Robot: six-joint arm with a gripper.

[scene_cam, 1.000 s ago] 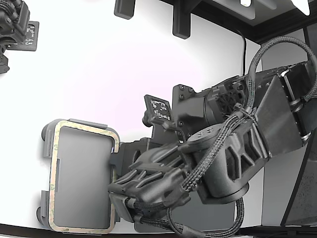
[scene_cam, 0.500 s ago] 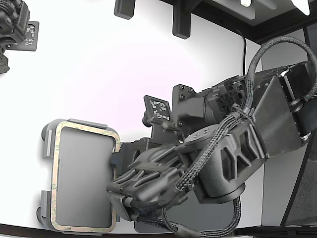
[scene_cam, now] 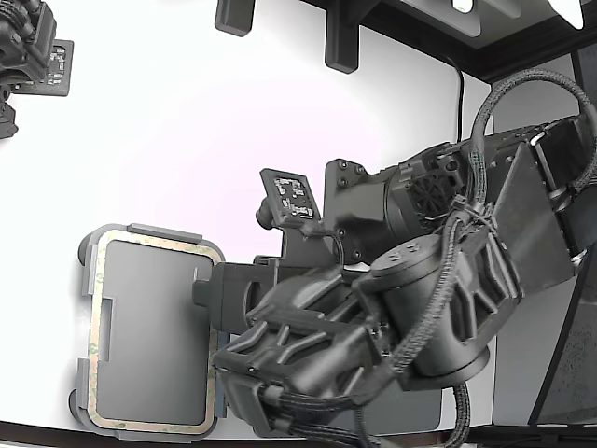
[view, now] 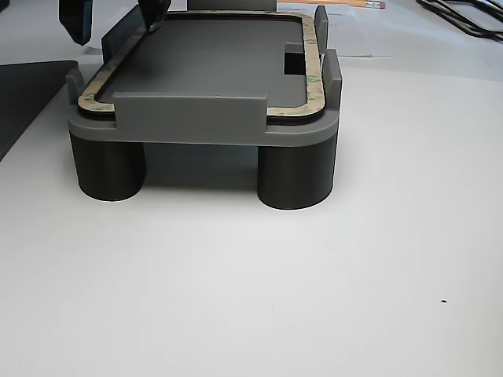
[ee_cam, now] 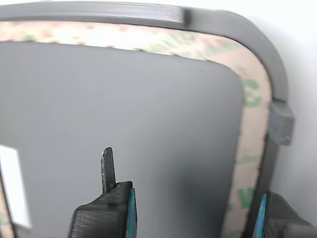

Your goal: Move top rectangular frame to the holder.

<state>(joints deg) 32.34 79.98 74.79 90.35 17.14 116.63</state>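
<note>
At the exterior view's lower left, the tan rectangular frame (scene_cam: 149,245) lies seated inside the grey holder (scene_cam: 86,280) on the white bench (scene_cam: 168,121), jaws spread apart over its edge, gripping nothing.

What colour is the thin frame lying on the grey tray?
Tan-beige with faint green blotches; the frame shows best in the wrist view.

White tabletop (scene_cam: 187,121), dark flat mat (view: 23,90) at its edge, pencil (view: 361,4) behind
</note>
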